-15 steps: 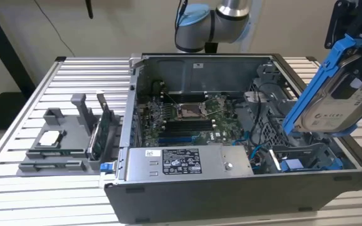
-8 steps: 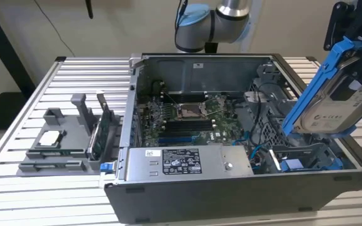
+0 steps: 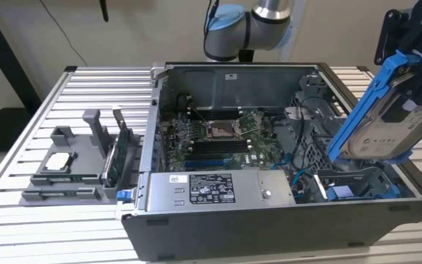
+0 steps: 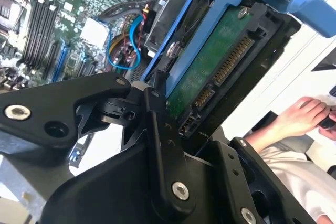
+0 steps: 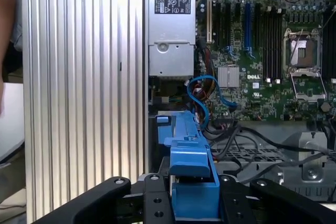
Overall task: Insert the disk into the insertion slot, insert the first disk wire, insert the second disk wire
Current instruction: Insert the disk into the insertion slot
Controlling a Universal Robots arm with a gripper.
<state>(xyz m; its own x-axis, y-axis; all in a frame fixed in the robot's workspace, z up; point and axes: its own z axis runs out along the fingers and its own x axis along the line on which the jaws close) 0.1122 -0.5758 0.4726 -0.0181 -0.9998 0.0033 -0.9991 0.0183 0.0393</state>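
Exterior view: the gripper, clamped on the disk, holds it tilted above the insertion slot

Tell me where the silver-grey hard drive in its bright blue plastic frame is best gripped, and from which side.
Probably at the connector end, coming from that end, one finger on each broad side, as the black gripper holds the disk. Those sides are flat and parallel; the far end is free for the dark grey drive bay.
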